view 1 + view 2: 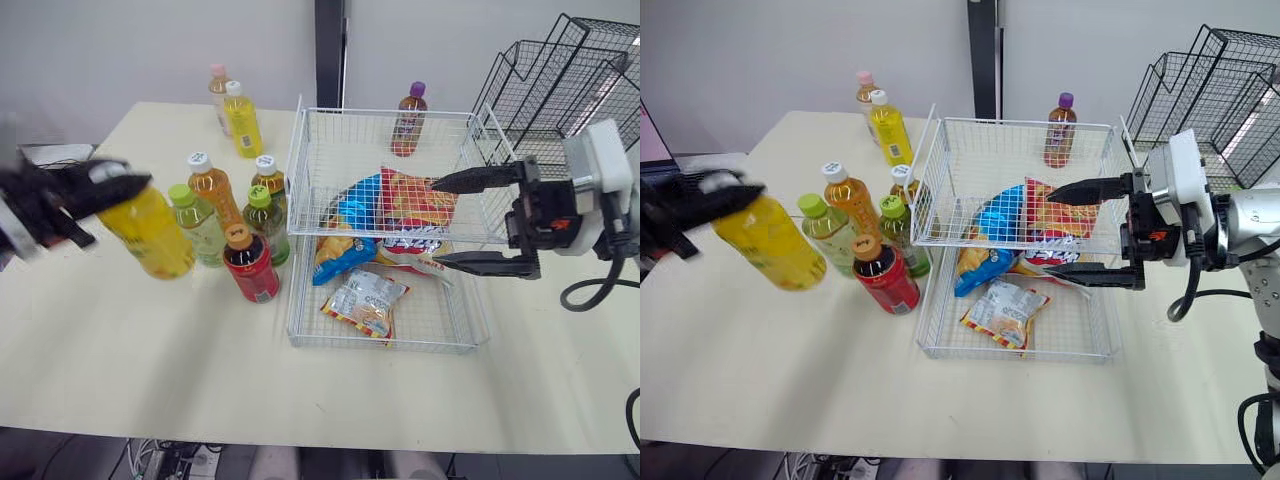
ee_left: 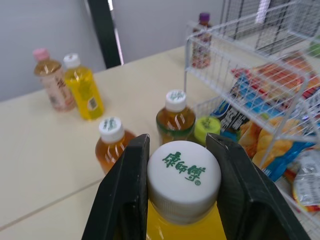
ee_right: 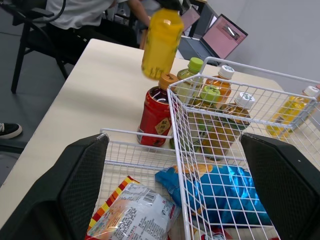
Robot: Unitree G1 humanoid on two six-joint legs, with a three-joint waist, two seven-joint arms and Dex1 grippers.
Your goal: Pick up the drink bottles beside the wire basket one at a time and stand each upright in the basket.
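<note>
The left pincer [image 2: 181,155] is clamped on the white cap [image 2: 184,175] of a yellow bottle [image 1: 150,235]. In the head views it holds that bottle tilted at the middle left of the frame, cap end toward the left edge and base toward the other drinks.

Just to the right of it, a cluster of bottles stands upright on the pale surface [image 1: 150,370], close against the left side of the wire basket [image 1: 385,112]:
- an amber bottle with a white cap [image 1: 213,190]
- a pale bottle with a green cap [image 1: 198,225]
- a red bottle with a brown cap [image 1: 250,265]
- a dark bottle with a green cap [image 1: 265,220]
- another white-capped bottle [image 1: 266,175] behind that one

Farther back, toward the upper left of the frame, a second yellow bottle [image 1: 242,120] and a pink-capped bottle [image 1: 218,95] stand side by side. A purple-capped bottle [image 1: 408,120] stands behind the basket's far rim, at upper centre.

The basket holds snack packets: a blue bag [image 1: 355,205], a red and orange bag [image 1: 415,200] and a silvery packet [image 1: 365,300].

The right pincer [image 1: 438,222] reaches in from the right of the frame with its fingers wide apart and nothing between them, poised over the right part of the basket. A black wire rack [image 1: 560,80] sits in the upper right corner.
</note>
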